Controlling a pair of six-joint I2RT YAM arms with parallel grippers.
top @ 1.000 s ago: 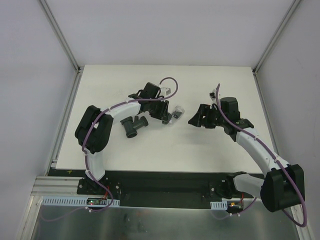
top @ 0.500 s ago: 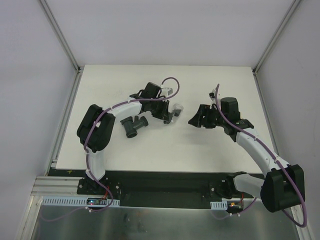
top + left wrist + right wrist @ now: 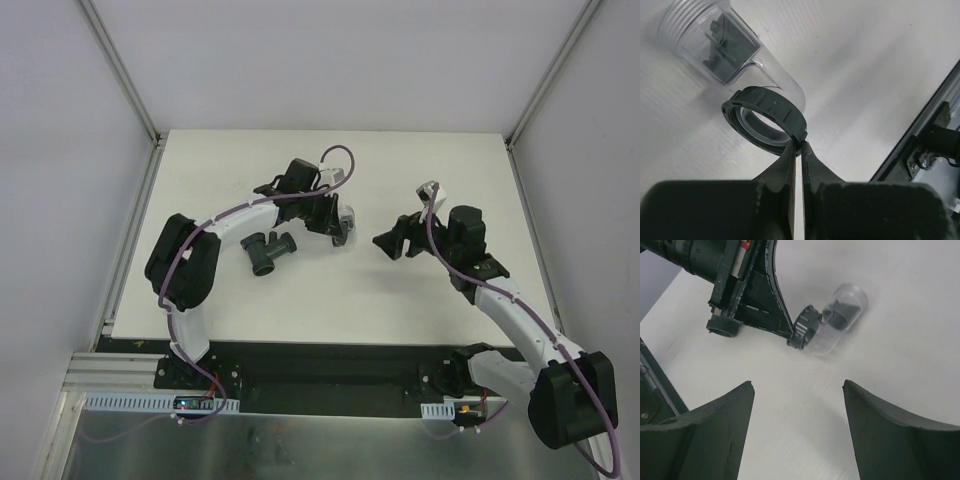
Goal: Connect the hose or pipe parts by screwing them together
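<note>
The clear connector is held above the white table, with a threaded end and a dark ring nut on its other end. My left gripper is shut, its tips pinching the rim of that ring. The right wrist view shows the same clear connector and ring held by the left gripper's fingers. My right gripper is open and holds nothing, a short way in front of the connector. The dark grey branched fitting lies on the table beside the left arm, untouched.
In the top view my left gripper and right gripper face each other near the middle of the white table. A black rail carrying the arm bases runs along the table's near edge.
My left gripper has closed onto the connector's ring and its wrist has turned slightly. The right arm has risen a little, and its jaws have widened.
</note>
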